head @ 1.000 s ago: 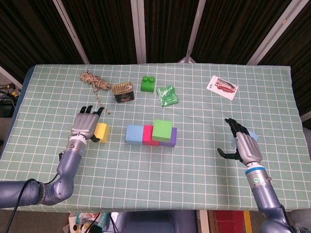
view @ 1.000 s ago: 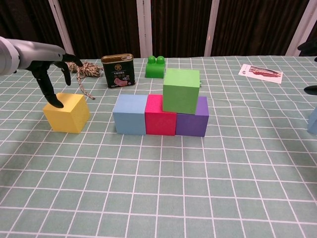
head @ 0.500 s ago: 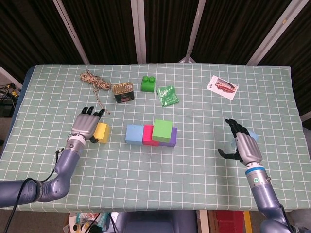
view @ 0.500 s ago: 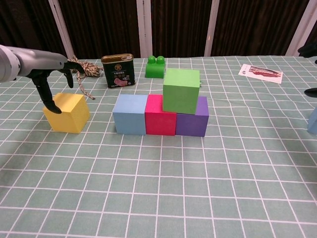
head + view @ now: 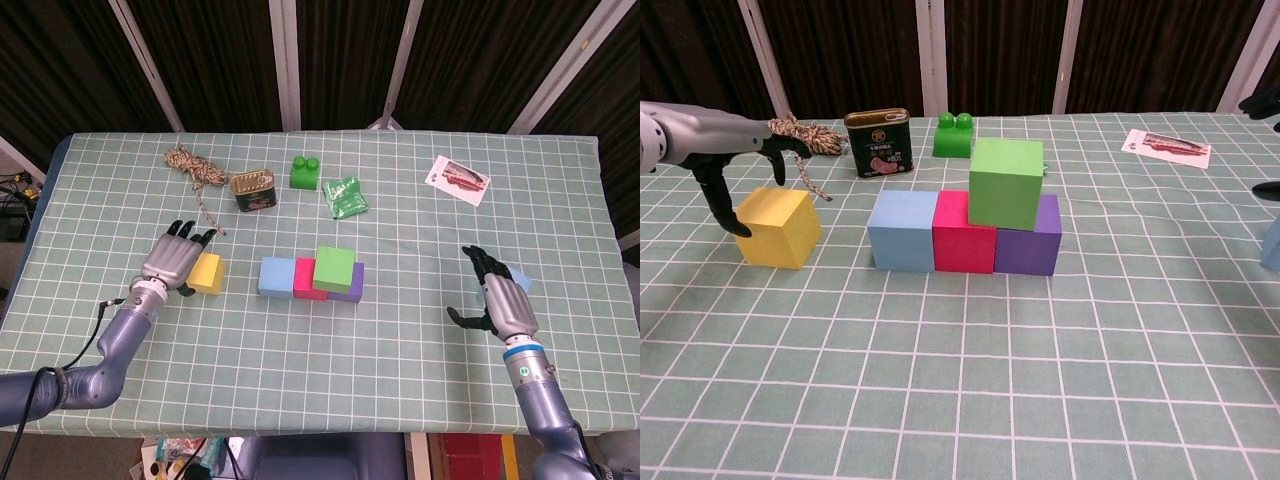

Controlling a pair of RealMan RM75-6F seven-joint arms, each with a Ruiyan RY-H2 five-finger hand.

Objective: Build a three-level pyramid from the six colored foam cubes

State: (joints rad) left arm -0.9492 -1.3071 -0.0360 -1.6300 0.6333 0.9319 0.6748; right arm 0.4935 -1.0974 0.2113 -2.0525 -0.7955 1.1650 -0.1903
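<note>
item: yellow cube (image 5: 208, 272), toward bench's left edge; judged light, soft foam, best taken by opposite side faces. left hand (image 5: 171, 259) touched it, ungrasped; right hand (image 5: 501, 302) released.

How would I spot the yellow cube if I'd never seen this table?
Find the row of blue, pink and purple cubes mid-table, a green cube on top. Look left, across a gap, to the yellow cube beside the left hand. It is the only yellow block and stands alone.

Your left hand (image 5: 725, 165) touches the yellow cube (image 5: 775, 227); the green cube (image 5: 1006, 183) sits atop the pink (image 5: 963, 233) and purple (image 5: 1028, 243) cubes.
</note>
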